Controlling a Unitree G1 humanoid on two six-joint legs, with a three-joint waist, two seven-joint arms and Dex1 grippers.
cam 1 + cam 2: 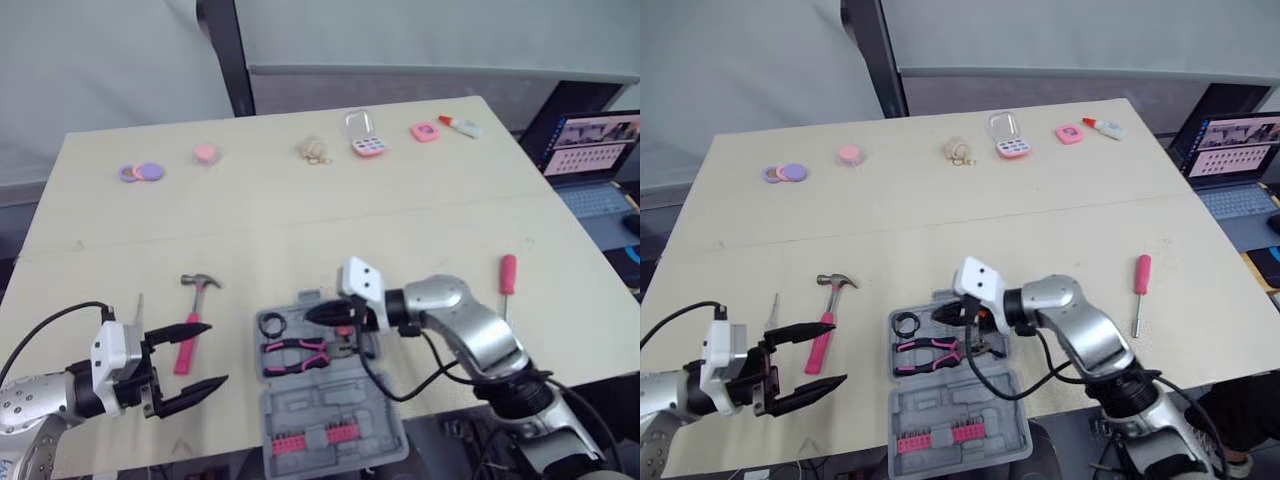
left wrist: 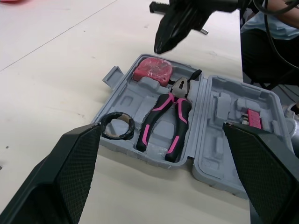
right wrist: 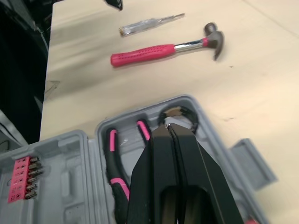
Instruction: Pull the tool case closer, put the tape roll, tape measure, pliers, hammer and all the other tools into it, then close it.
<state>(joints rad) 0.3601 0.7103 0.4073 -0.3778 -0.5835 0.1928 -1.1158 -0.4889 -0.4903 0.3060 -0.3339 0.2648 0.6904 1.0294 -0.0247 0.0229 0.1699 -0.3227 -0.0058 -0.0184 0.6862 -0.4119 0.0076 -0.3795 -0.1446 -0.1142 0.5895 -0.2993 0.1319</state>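
Right hand [image 3: 169,128], fingers pressed together, above open tool case [image 3: 65,182], pliers [image 3: 113,163] and tape roll [image 3: 194,119] inside, hammer [image 3: 154,49] on table [image 3: 261,84]

No writing we can read.
The laptop [image 1: 592,150] screen carries what may be rows of text or thumbnails, too small for us to make out; the tool case [image 2: 212,137] gives us no legible lettering.

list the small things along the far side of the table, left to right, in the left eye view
purple and pink discs, pink round piece, beige bundle, clear-topped pink case, pink square piece, white bottle with red tip
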